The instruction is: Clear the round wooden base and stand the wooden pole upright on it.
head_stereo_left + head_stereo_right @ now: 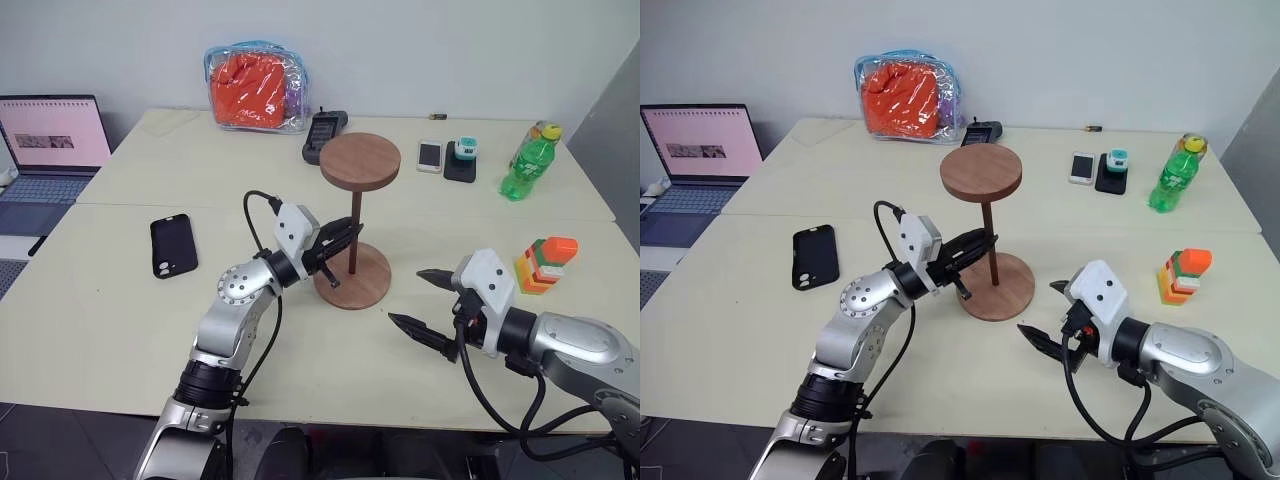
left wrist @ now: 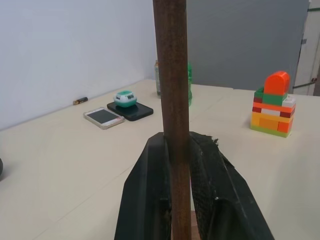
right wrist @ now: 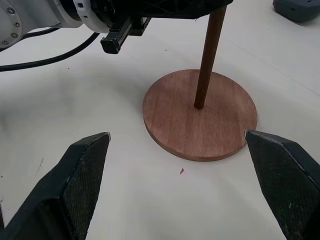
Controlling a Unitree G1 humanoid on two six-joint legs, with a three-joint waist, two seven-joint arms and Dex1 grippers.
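Observation:
The round wooden base (image 1: 372,287) lies flat at the table's middle. The wooden pole (image 1: 356,225) stands upright in its centre, the smaller disc (image 1: 360,160) on top. My left gripper (image 1: 345,237) reaches in from the left and is shut on the pole's lower half; in the left wrist view both black fingers (image 2: 150,190) press the rod (image 2: 170,65) between them. My right gripper (image 1: 405,296) hovers open just right of the base, near the front edge, holding nothing. The right wrist view shows the base (image 3: 220,125) and pole foot (image 3: 202,90) between its spread fingers.
A black phone (image 1: 172,245) lies left of my left arm. A toy block tower (image 1: 545,264) and green bottle (image 1: 528,162) stand at the right. A laptop (image 1: 50,140), an orange bag (image 1: 257,88), a white phone (image 1: 430,155) and small devices (image 1: 462,158) sit along the back.

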